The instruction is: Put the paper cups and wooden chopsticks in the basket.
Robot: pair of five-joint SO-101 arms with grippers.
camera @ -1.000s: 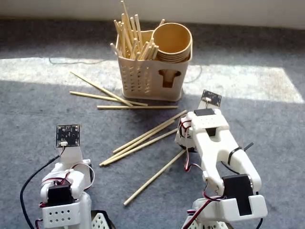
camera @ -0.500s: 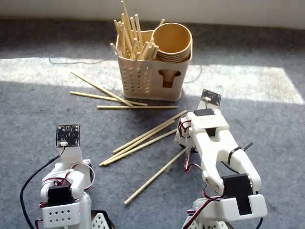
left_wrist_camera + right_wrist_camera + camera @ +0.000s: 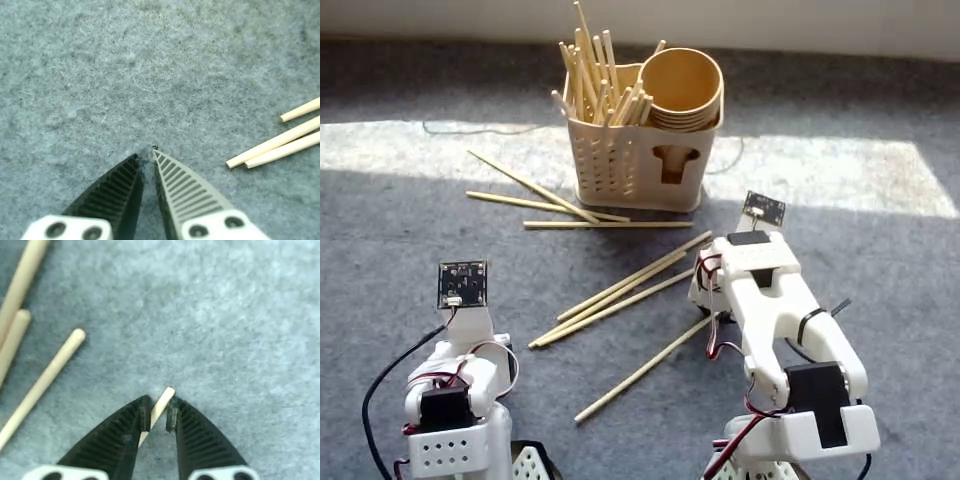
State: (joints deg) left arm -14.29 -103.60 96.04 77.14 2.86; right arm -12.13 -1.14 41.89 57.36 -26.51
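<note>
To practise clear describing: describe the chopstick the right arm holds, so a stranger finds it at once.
From the basket, come down to the right arm. One chopstick slants out from under it, tip pinched in its fingers. The others lie loose, ungripped.

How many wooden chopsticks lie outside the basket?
7: three chopsticks beside the basket, three bunched centrally, one in the right hand; that arm may hide more.

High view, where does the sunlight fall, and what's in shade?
High view: a sunlit band crosses the carpet at the basket; the three bunched chopsticks lie in shade. Right wrist view: even light, no glare on the gripped chopstick.
</note>
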